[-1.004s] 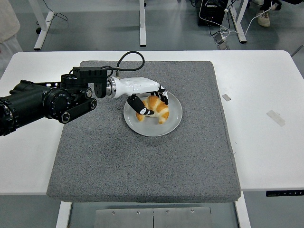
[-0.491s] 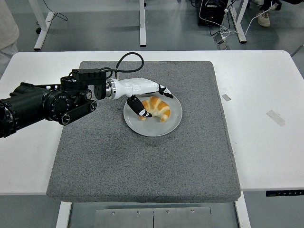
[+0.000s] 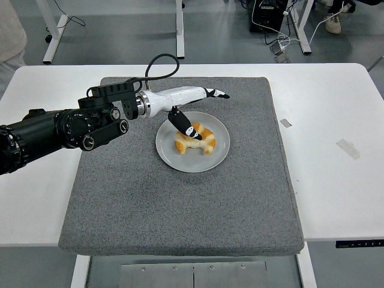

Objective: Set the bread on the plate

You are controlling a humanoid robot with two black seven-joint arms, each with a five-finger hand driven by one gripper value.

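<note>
1. Here the bread (image 3: 195, 139), a golden croissant, lies on the grey plate (image 3: 220, 155), about at the plate's middle.
2. The plate stands on the grey mat (image 3: 180, 204), in the far half of it, and the mat covers the middle of the white table (image 3: 336, 186).
3. The left hand (image 3: 191, 103) is above the far-left rim of the plate, and its fingers are spread and hold nothing.
4. The long white fingers (image 3: 213, 93) point to the right, over the mat just behind the plate, and they do not touch the bread.
5. The thumb (image 3: 182, 123), black with white marks near its end, points down and right; its tip is at the croissant's upper left side, but I cannot tell if it touches the bread or only hangs over it.
6. The left arm (image 3: 54, 129) is black and comes in from the left edge, lying over the table and the left part of the mat; a black cable (image 3: 157, 65) loops above the wrist.
7. On the right part of the table there are two small pieces of tape (image 3: 348, 148), one of them right beside the mat.
8. At the top left corner, a part of a person (image 3: 11, 36) in light clothes is visible behind the table.
</note>
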